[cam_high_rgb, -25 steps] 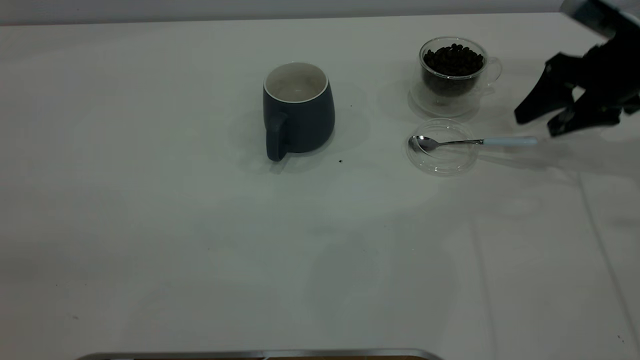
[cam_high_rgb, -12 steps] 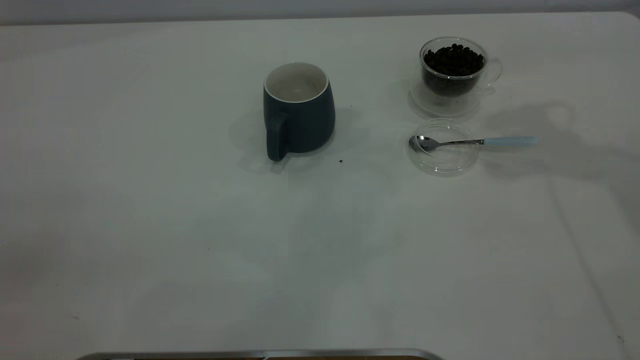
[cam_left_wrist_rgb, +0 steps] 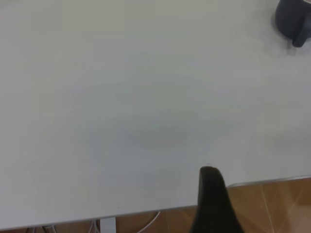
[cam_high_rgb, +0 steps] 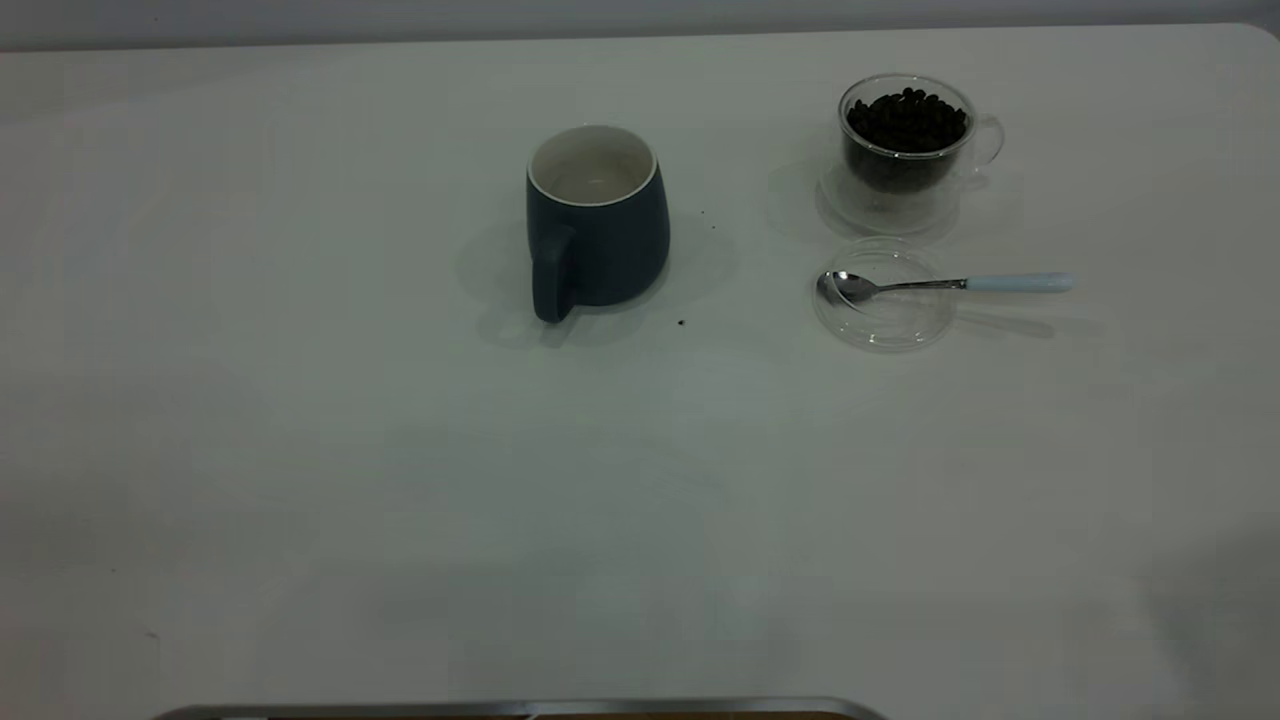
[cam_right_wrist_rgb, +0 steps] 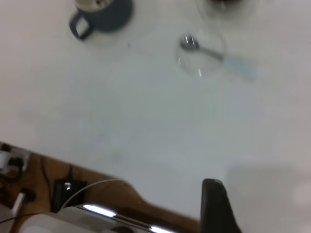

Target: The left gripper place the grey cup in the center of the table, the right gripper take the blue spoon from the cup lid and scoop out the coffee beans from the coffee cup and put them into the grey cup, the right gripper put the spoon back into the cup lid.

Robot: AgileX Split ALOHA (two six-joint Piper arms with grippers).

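Grey cup mid-desk, spoon bowl on lid near right edge, bean cup behind, both claws' state cannot be told.

No text, label, brand, number or sign could be read in any of the views. The grey cup, the glass coffee cup, the cup lid, the blue spoon and the tabletop all had plain surfaces without any writing.
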